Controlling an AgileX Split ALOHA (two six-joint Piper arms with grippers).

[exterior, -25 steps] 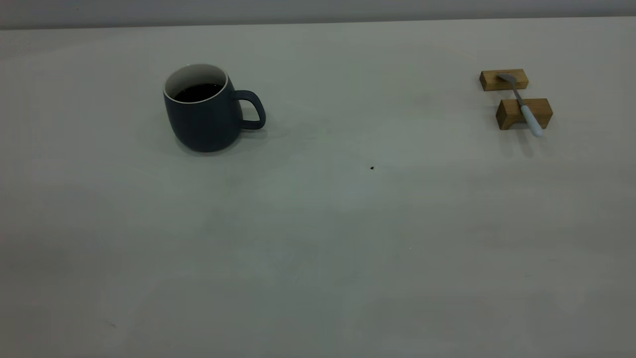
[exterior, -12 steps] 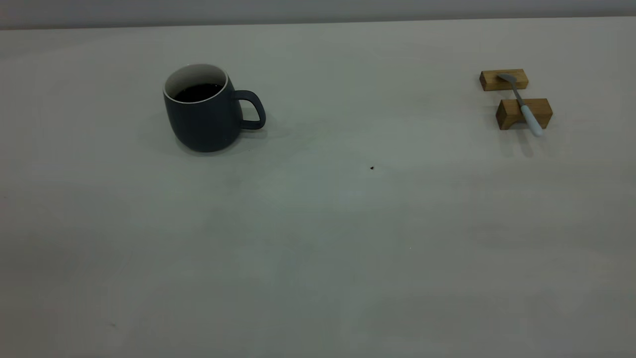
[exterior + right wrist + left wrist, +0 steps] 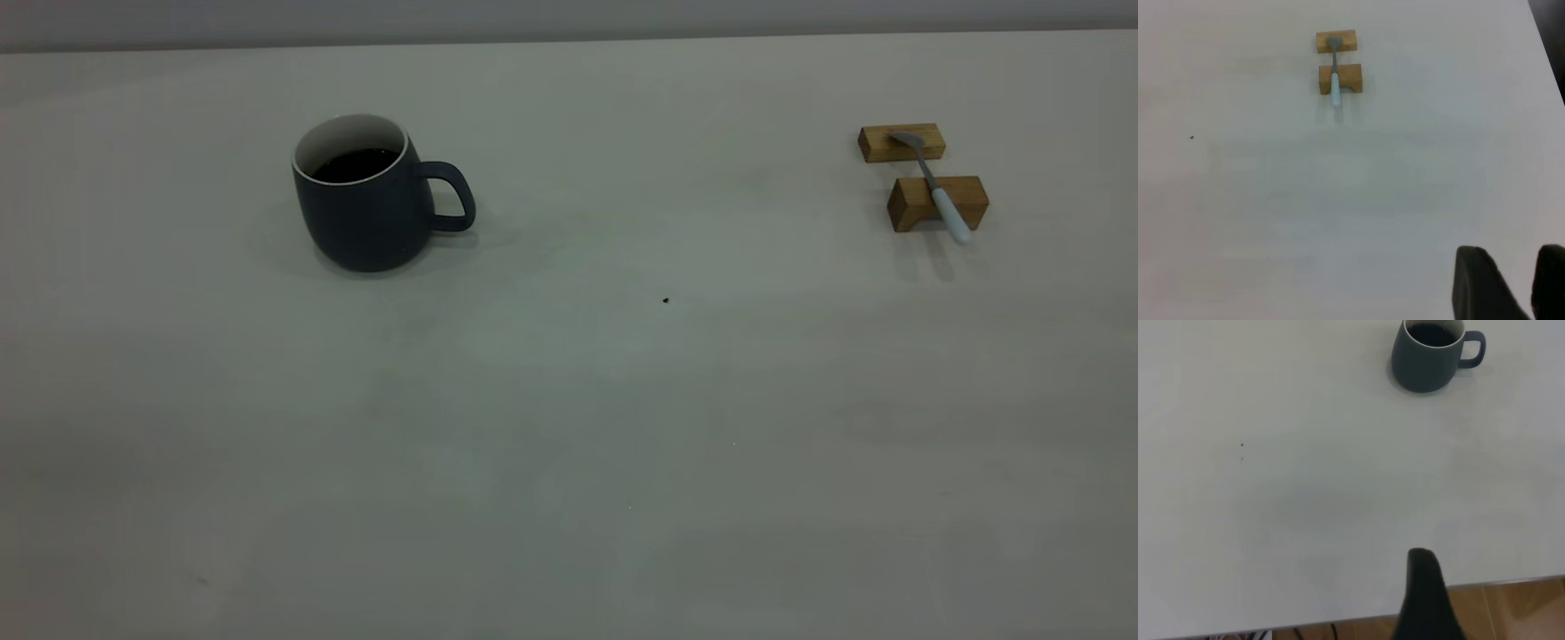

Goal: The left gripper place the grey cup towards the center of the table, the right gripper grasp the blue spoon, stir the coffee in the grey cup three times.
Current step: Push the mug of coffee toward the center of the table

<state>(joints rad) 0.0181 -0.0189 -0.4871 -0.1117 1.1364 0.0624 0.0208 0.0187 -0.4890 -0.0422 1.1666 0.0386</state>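
Left tool (image 3: 1423, 600): black angular hand, only one finger tip shows at the bottom edge of the left wrist view, over the near table edge. Can't tell how far it's spread; nothing in it. Right tool (image 3: 1515, 283): two black finger tips at the lower right of the right wrist view, a clear gap between them, holding nothing. Neither tool shows in the exterior view.

Outward from the left tool: rounded slate-grey matte cup (image 3: 366, 206) with white inside, upright, upper left of the exterior frame, loop handle pointing frame-right. Well apart from the tool. Dark, nearly black coffee (image 3: 357, 164) sits over halfway up inside it.

Outward from the right tool: slim blue spoon (image 3: 935, 188) with a grey metal bowl and pale blue handle, upper right of the exterior frame. It lies bridged across two small tan wooden blocks (image 3: 937, 203), bowl on the farther block, handle end hanging past the nearer one. Well apart from the tool.

Wide off-white matte table (image 3: 569, 462) carries all of it; tiny dark speck (image 3: 665, 300) near frame centre, between cup and spoon.

Progress, my read: nothing done yet. Cup not moved to centre, spoon not grasped, no stirring. All three steps remain; cup grasp comes first.

Versus the earlier exterior frames: no change. Cup, spoon, blocks and speck sit in the same spots, and no arm has come into that view.
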